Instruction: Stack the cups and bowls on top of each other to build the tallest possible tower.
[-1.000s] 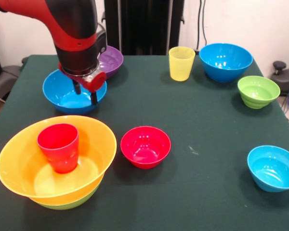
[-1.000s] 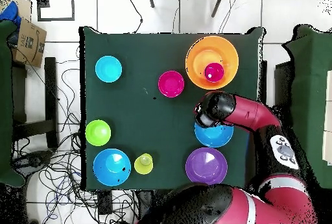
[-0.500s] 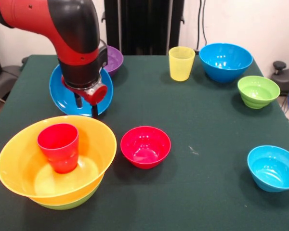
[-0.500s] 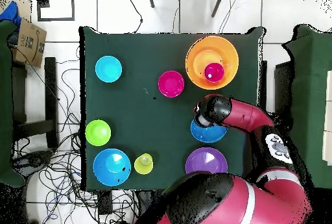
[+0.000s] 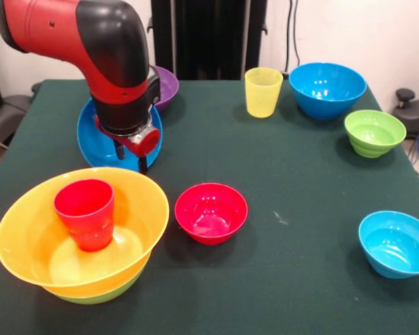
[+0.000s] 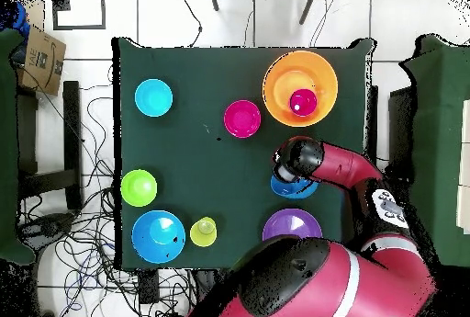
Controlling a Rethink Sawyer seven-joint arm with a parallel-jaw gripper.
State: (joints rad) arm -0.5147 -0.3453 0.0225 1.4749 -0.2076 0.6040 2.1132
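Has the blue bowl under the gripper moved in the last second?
Yes. The blue bowl has tipped up on edge in the gripper, shifting away from the purple bowl.

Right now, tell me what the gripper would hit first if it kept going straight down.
Most likely the tilted blue bowl right at the gripper, with the table just below; depth is hard to judge.

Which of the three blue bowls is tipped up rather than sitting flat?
The blue bowl at the gripper, in front of the purple bowl: this blue bowl stands tilted, its inside facing the camera. The other two sit level.
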